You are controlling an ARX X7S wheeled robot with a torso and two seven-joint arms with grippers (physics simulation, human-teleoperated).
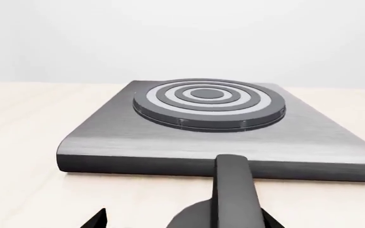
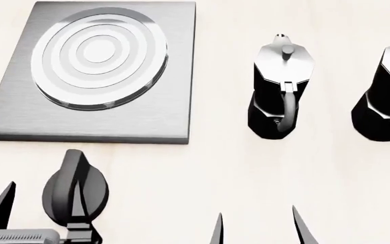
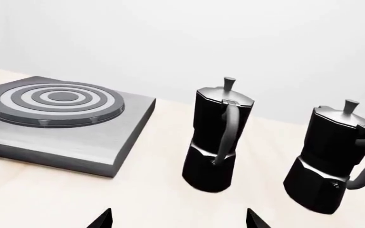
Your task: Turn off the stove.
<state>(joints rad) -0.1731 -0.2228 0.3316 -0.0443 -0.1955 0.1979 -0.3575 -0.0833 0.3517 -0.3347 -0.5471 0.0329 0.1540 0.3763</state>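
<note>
1. As seen from the head view, the stove (image 2: 19, 119), a brushed-grey square plate, is laid flat on the pale wooden table (image 2: 202, 173) at the far left, with its round burner (image 2: 99, 61) of concentric rings set on the plate.
2. Just in front of the plate's near edge, apart from it, the black knob (image 2: 75, 195) is found.
3. The left gripper (image 2: 42, 213) is placed at the knob, one finger on either side of it; whether the fingers are pressed against it cannot be told.
4. In the left wrist view, the knob's raised ridge (image 1: 236, 194) is shown close up, in front of the plate's near edge.
5. The right gripper (image 2: 256, 231) is held low over bare table with its fingers apart, nothing between them.
6. To the right of the stove, well apart from it, the near moka pot (image 2: 281, 94) and the far moka pot (image 2: 385, 94) are stood upright, side by side.
</note>
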